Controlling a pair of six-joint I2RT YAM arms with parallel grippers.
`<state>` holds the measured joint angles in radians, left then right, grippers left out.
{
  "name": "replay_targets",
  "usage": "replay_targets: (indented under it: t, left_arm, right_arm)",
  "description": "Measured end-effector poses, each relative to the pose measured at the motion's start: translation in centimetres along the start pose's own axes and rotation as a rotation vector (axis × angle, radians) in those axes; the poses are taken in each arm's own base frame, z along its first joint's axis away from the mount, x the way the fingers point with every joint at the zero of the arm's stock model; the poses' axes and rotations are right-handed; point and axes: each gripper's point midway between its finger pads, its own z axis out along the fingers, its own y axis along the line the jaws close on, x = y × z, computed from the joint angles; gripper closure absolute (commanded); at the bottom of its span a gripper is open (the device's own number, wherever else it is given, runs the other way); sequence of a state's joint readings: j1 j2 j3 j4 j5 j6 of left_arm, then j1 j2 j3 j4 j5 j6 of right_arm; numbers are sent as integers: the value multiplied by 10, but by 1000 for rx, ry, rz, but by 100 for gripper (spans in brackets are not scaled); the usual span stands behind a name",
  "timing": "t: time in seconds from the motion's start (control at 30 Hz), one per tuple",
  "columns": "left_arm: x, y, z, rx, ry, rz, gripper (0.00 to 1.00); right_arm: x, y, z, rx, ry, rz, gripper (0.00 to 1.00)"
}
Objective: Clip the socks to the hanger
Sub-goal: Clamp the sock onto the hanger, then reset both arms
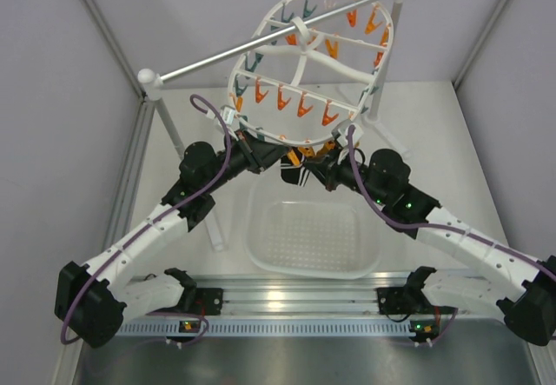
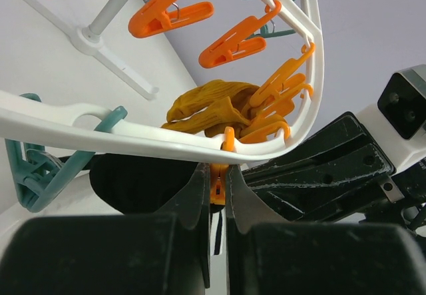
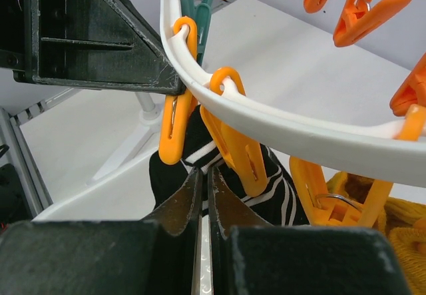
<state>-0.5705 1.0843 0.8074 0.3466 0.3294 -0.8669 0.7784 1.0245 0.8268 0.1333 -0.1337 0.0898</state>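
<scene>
The white oval hanger (image 1: 306, 72) hangs from the rod, with orange and teal clothespins under it. My left gripper (image 1: 261, 157) is under its near rim; in the left wrist view it (image 2: 217, 172) is shut on an orange clothespin (image 2: 218, 190) that hangs from the rim (image 2: 133, 138). My right gripper (image 1: 317, 172) meets it from the right; in the right wrist view it (image 3: 204, 172) is shut on the edge of a black sock with white stripes (image 3: 266, 182), right beside an orange clothespin (image 3: 174, 132). Mustard socks (image 2: 206, 112) hang clipped just beyond.
The silver rod (image 1: 261, 48) rests on white posts (image 1: 156, 98) at the back. A white perforated basket (image 1: 304, 237) stands on the table below the grippers. Grey walls close in on both sides. The left gripper's black body (image 3: 86, 35) is close to the right gripper.
</scene>
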Motion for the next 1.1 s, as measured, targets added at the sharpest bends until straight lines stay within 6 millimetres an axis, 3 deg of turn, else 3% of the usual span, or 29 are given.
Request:
replay_targets:
  t: [0.1,0.23,0.5,0.57,0.73,0.87,0.9,0.93,1.07,1.1]
  left_arm:
    - [0,0,0,1,1,-2,92]
    - [1,-1,0,4,3,-5,59]
    - [5,8,-2,-40,18,-10,36]
    - [5,10,-5,-56,18,-1,23]
    - [2,8,-20,-84,10,59,11]
    - [3,9,-39,-114,13,120,8]
    - [5,11,-44,-126,16,136,6]
    - [7,13,-49,-137,20,152,2]
    - [22,27,-67,-177,64,211,2]
    - [26,30,-71,-183,75,229,2]
  right_arm:
    - [0,0,0,1,-1,1,100]
    - [-4,0,1,-1,-6,6,100]
    - [-2,0,3,-1,-1,8,100]
    - [-2,0,3,-1,-1,7,100]
    - [-2,-2,3,5,0,-6,99]
    - [0,-7,2,30,7,-26,80]
    - [0,-8,1,36,10,-33,70]
    - [1,-10,1,43,13,-37,67]
    - [1,-13,-10,67,28,-58,58]
    - [1,-14,-14,72,32,-66,52]
